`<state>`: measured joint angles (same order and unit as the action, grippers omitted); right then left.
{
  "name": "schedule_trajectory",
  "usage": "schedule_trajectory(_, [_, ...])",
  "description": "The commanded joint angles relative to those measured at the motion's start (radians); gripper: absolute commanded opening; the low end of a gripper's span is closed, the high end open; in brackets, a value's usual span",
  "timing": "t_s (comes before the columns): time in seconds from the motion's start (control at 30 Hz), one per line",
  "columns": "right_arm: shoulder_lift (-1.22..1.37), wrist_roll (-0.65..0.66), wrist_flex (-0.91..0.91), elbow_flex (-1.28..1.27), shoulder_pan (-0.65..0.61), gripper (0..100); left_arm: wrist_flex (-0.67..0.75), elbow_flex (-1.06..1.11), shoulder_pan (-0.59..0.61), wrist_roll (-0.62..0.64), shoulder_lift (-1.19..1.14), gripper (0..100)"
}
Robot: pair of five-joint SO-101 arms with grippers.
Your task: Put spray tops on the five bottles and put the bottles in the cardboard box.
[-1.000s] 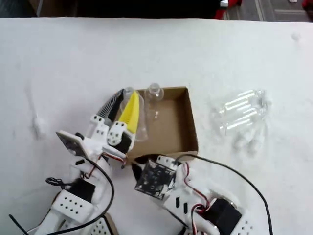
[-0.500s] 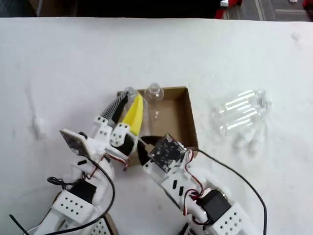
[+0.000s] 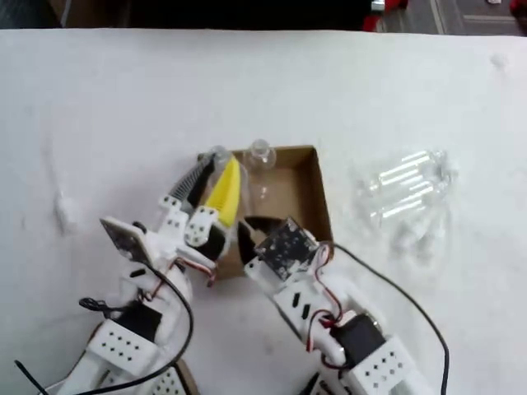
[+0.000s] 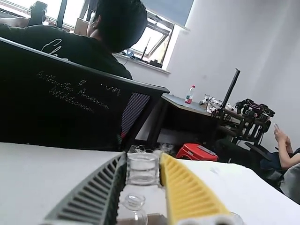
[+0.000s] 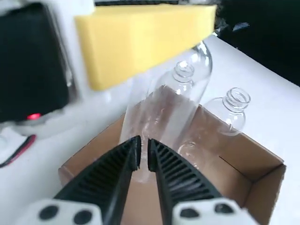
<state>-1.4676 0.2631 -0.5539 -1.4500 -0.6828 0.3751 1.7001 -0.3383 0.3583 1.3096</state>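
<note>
A topless clear plastic bottle (image 4: 142, 172) is clamped by the left gripper (image 4: 143, 160); the right gripper (image 5: 143, 147) is closed, empty. Capping is judged next.

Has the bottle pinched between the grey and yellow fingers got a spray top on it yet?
No, the bottle that the left end effector holds has a bare, open threaded neck.

Clear bottle (image 5: 183, 89), brown cardboard box (image 3: 323, 210), yellow and ribbed grey left gripper (image 4: 143, 161), white table (image 3: 123, 107)
</note>
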Motion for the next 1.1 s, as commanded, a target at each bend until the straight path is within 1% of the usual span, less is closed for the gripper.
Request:
schedule_trajectory(0.0, [0.151,0.006,0.107,0.02,0.01,1.6,-0.005,-0.003,-0.013,0.005,-0.001,2])
schedule_trajectory(0.17, [0.288,0.005,0.128,0.083,0.051,1.6,-0.031,-0.003,-0.013,0.005,-0.001,2])
schedule_trajectory(0.27, [0.295,0.005,0.13,0.087,0.088,1.6,-0.031,-0.003,-0.013,0.005,-0.001,2])
schedule_trajectory(0.43, [0.294,0.005,0.114,0.087,0.085,1.6,-0.032,-0.003,-0.008,0.003,-0.001,2])
schedule_trajectory(0.53, [0.257,0.012,-0.002,0.12,0.09,1.6,-0.031,-0.003,0.002,0.002,-0.001,2])
schedule_trajectory(0.63, [0.142,0.017,-0.231,0.195,0.104,1.6,-0.031,-0.003,0.024,0.002,-0.002,2])
schedule_trajectory(0.7, [0.03,0.051,-0.34,0.23,0.156,1.6,-0.051,-0.003,0.03,-0.037,-0.002,2])
schedule_trajectory(0.77, [-0.091,0.057,-0.352,0.221,0.251,1.6,-0.098,-0.003,0.022,-0.104,-0.002,2])
schedule_trajectory(0.83, [-0.194,0.006,-0.317,0.173,0.378,1.6,-0.14,-0.003,0.021,-0.146,-0.002,2])
schedule_trajectory(0.9, [-0.266,-0.08,-0.252,0.103,0.489,1.6,-0.163,-0.003,0.022,-0.173,-0.002,2])
schedule_trajectory(0.97, [-0.297,-0.135,-0.18,0.044,0.564,1.6,-0.184,-0.003,0.022,-0.195,-0.002,2])
schedule_trajectory(1.07, [-0.286,-0.149,-0.113,0.009,0.618,1.6,-0.222,-0.003,0.021,-0.204,-0.002,2])
